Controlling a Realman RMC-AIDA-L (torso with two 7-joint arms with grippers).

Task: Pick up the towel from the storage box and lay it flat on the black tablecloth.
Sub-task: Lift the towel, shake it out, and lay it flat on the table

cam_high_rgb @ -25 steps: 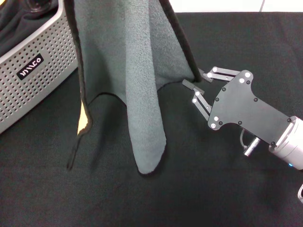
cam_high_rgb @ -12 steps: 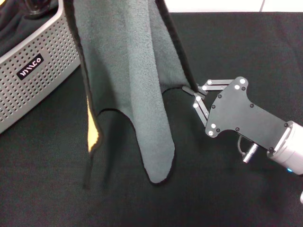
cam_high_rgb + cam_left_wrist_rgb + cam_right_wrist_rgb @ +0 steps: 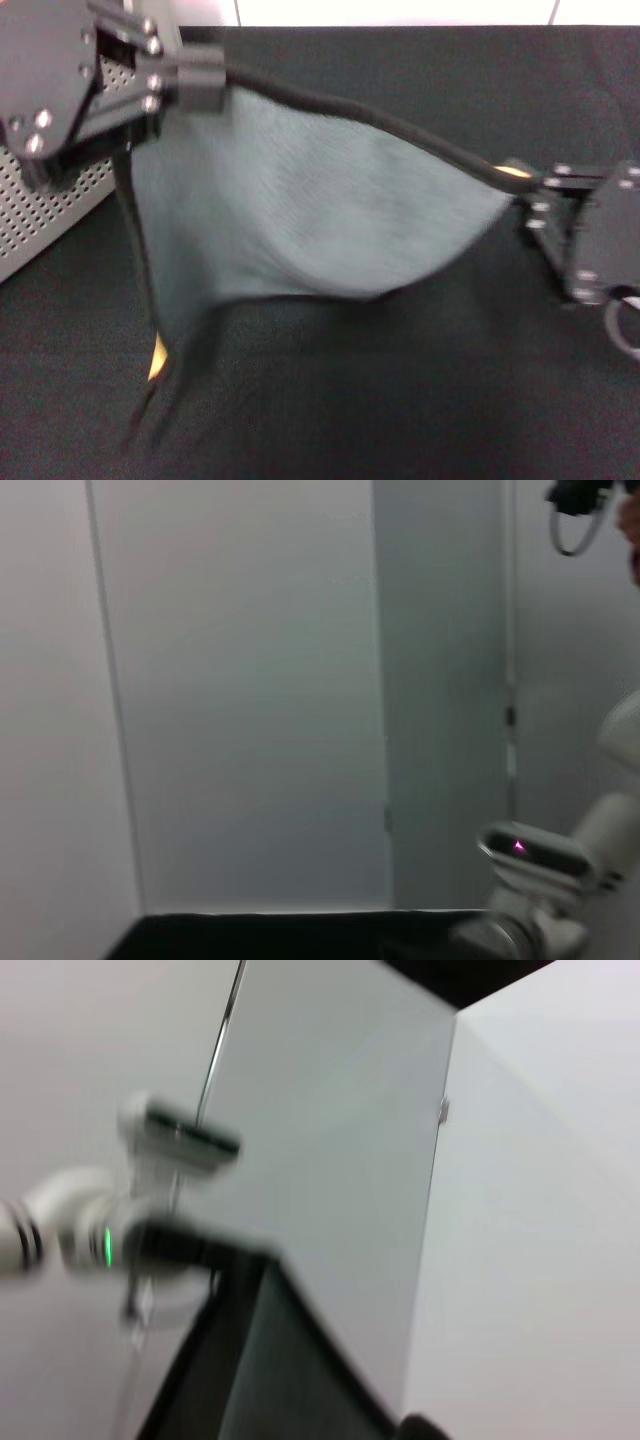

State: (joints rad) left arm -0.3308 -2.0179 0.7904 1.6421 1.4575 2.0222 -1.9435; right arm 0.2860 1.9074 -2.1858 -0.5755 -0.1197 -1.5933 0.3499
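1. towel (image 3: 320, 210) now stretched mid-air between both grippers, no longer hanging from one corner.
2. left gripper (image 3: 175, 85) at 10 o'clock and right gripper (image 3: 525, 195) at 3 o'clock each clamp a hem corner.
3. judgement: clear of storage box (image 3: 50, 215); lower onto black tablecloth (image 3: 400, 400) next.

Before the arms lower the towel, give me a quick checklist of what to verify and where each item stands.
1. Left gripper shut on a towel corner: ok.
2. Right gripper shut on the opposite corner: ok.
3. Top hem stretched between them: ok, slight sag.
4. Towel out of the box: ok.
5. Towel flat on the tablecloth: not ok; it hangs, lower left corner with the yellow tag trailing.
6. Trailing corner touching the tablecloth: cannot tell.
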